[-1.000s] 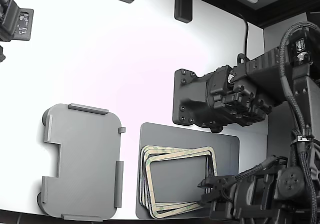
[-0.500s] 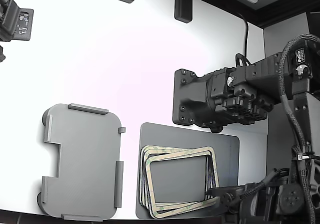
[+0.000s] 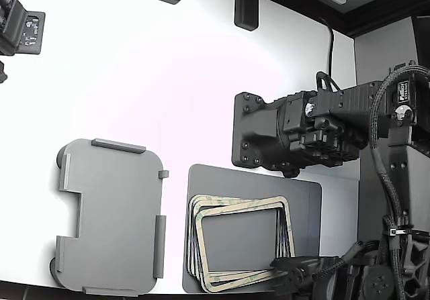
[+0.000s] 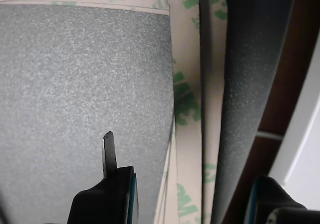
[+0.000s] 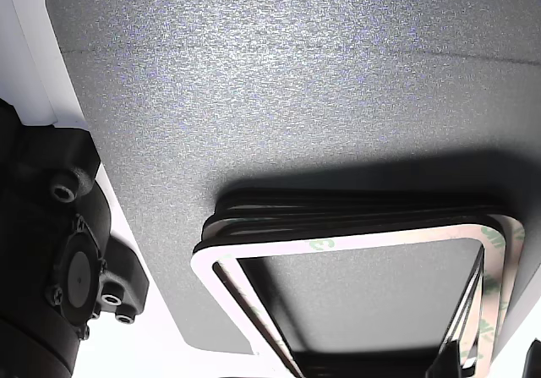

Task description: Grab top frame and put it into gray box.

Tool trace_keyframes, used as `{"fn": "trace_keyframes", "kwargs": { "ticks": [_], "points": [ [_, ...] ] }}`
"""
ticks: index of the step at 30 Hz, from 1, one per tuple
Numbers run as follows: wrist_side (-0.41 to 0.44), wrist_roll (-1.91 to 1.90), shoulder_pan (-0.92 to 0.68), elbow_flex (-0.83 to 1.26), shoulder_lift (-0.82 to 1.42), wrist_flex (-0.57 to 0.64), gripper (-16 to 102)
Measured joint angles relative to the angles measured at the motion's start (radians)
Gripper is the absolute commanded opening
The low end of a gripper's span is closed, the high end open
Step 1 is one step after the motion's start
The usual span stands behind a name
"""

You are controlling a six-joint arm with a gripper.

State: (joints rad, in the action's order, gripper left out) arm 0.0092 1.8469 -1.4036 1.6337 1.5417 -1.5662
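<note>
1. Exterior view. The dark gray mat (image 3: 302, 199) is taken as landmark, low on the white table (image 3: 134, 78). A stack of frames is carried on the mat, and the top frame (image 3: 243, 207) lies uppermost, flat, slightly fanned over the others. The gray box (image 3: 111, 216) is seen apart from the mat, toward the exterior view's left, with nothing inside. A second arm's black body (image 3: 295, 139) is held above the mat's far edge. The gripper (image 3: 285, 273) is seen at the mat's near corner, just beside the stack's corner on the exterior view's right; its parts are too dark to be separated here.

2. Wrist view. One thin finger (image 4: 109, 151) is shown over the mat inside the frame's hollow, beside the frame's printed side band. The other finger is visible at the bottom right, so the jaws are wide open.

3. Other view. The stack is shown on the mat, the top frame (image 5: 338, 247) pale-faced with green marks.
</note>
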Motion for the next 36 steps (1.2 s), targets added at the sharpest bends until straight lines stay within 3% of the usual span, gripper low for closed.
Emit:
{"fn": "trace_keyframes", "kwargs": {
  "ticks": [18, 36],
  "points": [
    [0.009, -0.072, -0.040, 0.017, -0.029, 0.034, 58],
    [0.015, -0.078, -0.044, 0.083, -0.006, 0.103, 49]
  ]
}}
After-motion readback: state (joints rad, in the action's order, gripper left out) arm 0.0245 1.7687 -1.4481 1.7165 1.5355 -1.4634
